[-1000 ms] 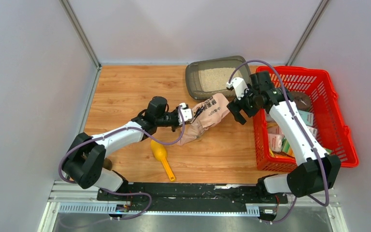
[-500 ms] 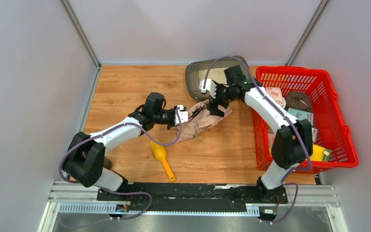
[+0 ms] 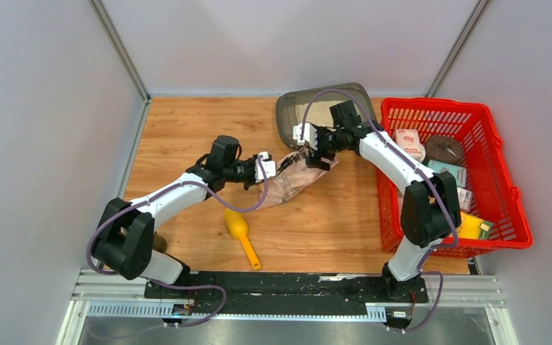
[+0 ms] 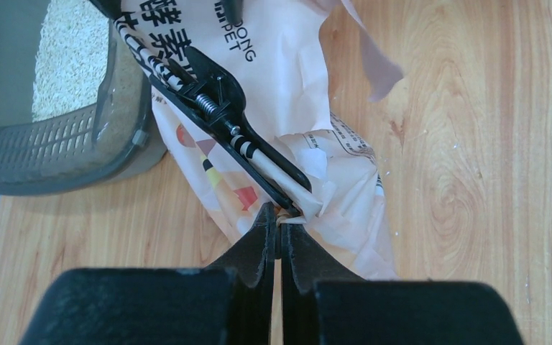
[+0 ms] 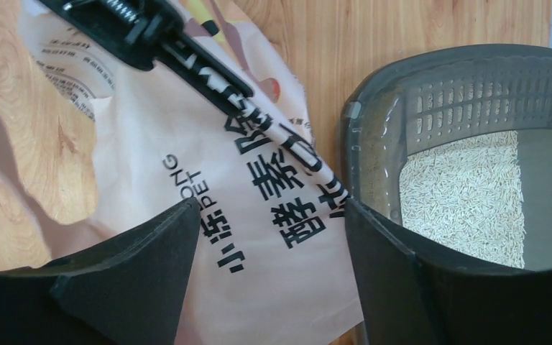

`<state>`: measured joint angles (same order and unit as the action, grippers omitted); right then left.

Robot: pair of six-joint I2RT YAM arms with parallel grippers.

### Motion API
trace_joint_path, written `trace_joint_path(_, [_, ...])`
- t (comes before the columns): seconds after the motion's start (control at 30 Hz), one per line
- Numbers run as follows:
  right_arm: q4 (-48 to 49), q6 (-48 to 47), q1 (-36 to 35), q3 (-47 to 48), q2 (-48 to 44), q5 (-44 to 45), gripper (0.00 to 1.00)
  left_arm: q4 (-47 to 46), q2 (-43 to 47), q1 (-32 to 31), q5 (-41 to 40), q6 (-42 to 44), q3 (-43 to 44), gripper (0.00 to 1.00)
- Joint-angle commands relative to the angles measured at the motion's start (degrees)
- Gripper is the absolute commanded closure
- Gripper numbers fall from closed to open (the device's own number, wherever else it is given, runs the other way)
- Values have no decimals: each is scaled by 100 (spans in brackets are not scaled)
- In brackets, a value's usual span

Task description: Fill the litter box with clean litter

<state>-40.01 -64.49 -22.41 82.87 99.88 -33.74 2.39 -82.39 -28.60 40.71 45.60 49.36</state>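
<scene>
One yellow scoop (image 3: 241, 233) lies nearest us on the table. Beyond it, our left gripper (image 4: 279, 223) is pinched tight on a crumpled edge of the paper litter bag (image 4: 295, 65), by its black clip (image 4: 219, 100). Our right gripper (image 5: 272, 208) stands spread over the bag's printed top. Farthest back, the litter box (image 5: 374, 93) sits against the bag, with clean litter (image 5: 467, 194) inside.

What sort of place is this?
Probably a robot test booth: plain grey walls box in a wood-grain tabletop, two white arms are bolted to a black rail, and a red plastic mesh basket holds packages.
</scene>
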Motion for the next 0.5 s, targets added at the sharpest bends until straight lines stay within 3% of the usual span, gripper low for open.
trace_joint_path(0.0, [896,-19,-44,-463,-643,-204,19,-213,328,197,-292,-192,74,96])
trace_joint_path(0.13, [881,-327,-53,-307,-610,-432,14,-55,346,197,-186,-34,38,97])
trace_joint_path(0.27, [846,-477,-97,-8,-338,-520,14,138,311,197,-151,264,73,98])
trace_joint_path(0.47, [-181,-1161,-246,825,417,-582,17,218,329,197,-98,581,38,99])
